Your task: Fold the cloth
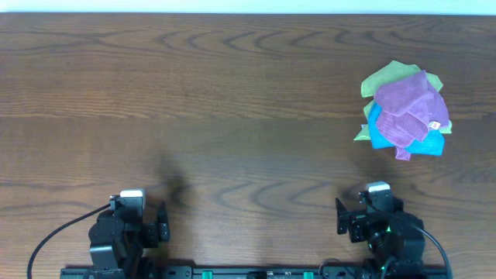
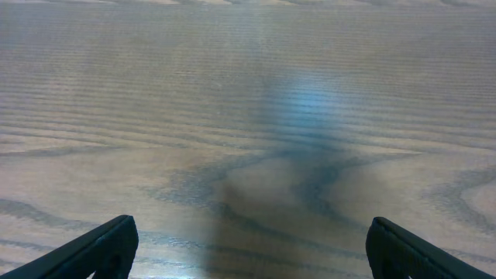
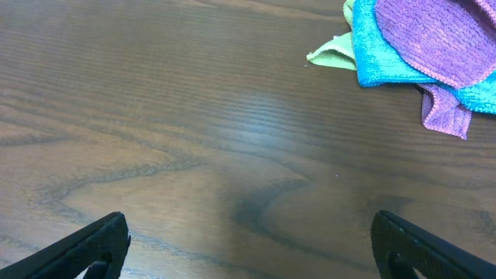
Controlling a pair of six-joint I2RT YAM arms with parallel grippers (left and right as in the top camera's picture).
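Note:
The lilac cloth (image 1: pixel 411 108) lies crumpled on top of a pile at the table's right side, with a tiny white tag near its right edge. It also shows in the right wrist view (image 3: pixel 438 43), top right. My right gripper (image 3: pixel 252 248) is open and empty near the front edge, well short of the pile. My left gripper (image 2: pixel 252 248) is open and empty at the front left, over bare wood.
A bright blue cloth (image 1: pixel 425 143) and a yellow-green cloth (image 1: pixel 387 77) lie under the lilac one. The blue one (image 3: pixel 380 58) and a green corner (image 3: pixel 329 56) show in the right wrist view. The wooden table (image 1: pixel 232 101) spreads to the left.

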